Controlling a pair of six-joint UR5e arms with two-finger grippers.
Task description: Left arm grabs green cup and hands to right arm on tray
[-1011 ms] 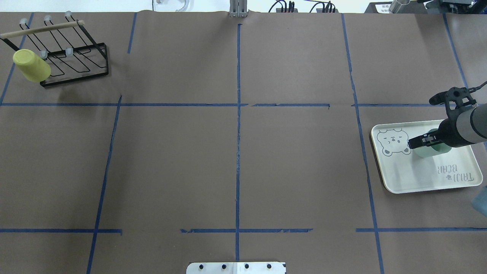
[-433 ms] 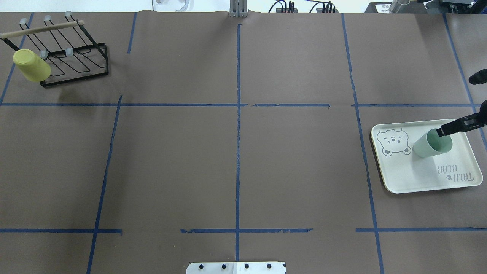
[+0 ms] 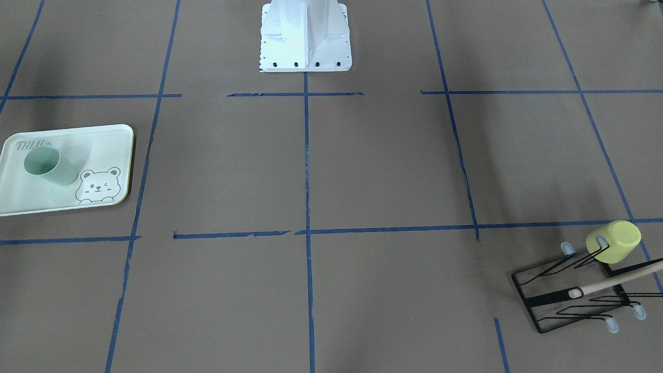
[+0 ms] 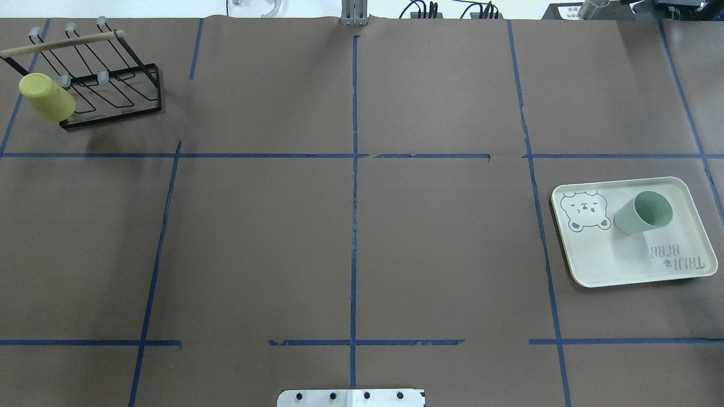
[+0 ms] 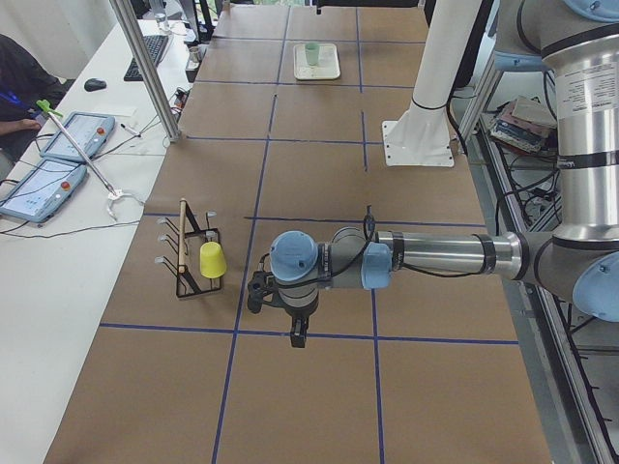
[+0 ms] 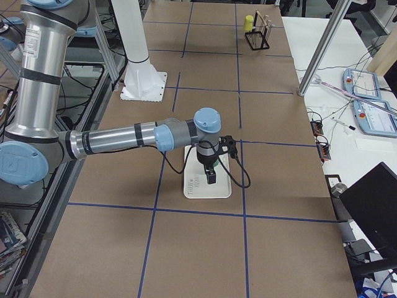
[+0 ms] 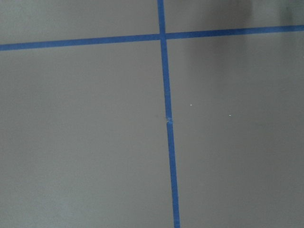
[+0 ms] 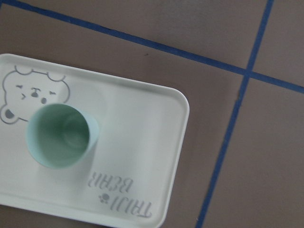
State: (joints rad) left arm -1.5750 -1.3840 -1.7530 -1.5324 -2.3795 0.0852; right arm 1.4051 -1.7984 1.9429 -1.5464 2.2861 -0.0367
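The green cup (image 4: 643,212) stands upright and free on the tray (image 4: 616,260) at the table's right side. It also shows in the front view (image 3: 44,165) and in the right wrist view (image 8: 61,136), next to the bear drawing on the tray (image 8: 137,142). My right gripper (image 6: 211,178) hangs above the tray and shows only in the exterior right view, so I cannot tell its state. My left gripper (image 5: 298,334) points down over bare table, shows only in the exterior left view, and I cannot tell its state. The left wrist view shows only paper and blue tape.
A yellow-green cup (image 4: 46,97) hangs on a black wire rack (image 4: 113,85) at the far left corner. The robot's white base (image 3: 305,36) stands at the middle of the robot's side. Blue tape lines cross the brown table cover.
My right gripper, which was at the green cup, has drawn back to the right and left the overhead view. The cup stays upright on the tray.
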